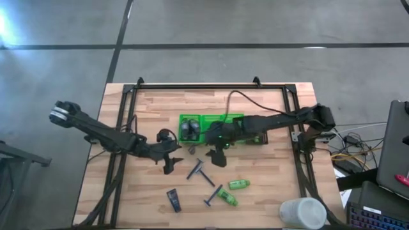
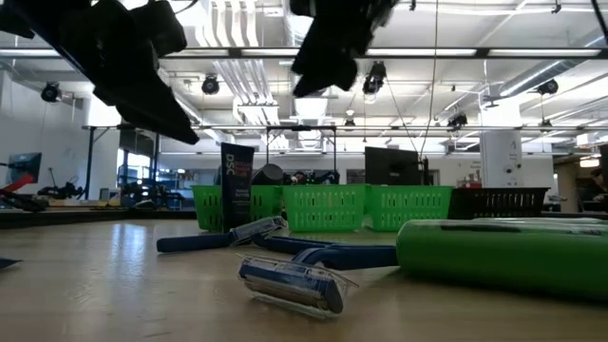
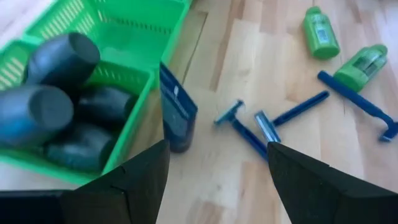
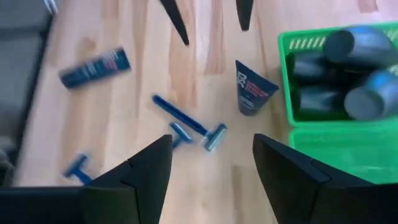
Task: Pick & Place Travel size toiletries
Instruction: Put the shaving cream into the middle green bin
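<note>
Both the left gripper [image 1: 168,165] and the right gripper [image 1: 219,155] hung with jaws apart and empty above the razors [image 1: 195,170], probably because the dark tube [image 4: 251,90] stood just beside the green tray [image 1: 235,119].

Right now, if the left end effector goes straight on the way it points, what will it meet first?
Probably the razors lying on the table: in the left wrist view they sit between the open fingers of the left end effector. The dark tube stands just off that line; depth is unclear.
</note>
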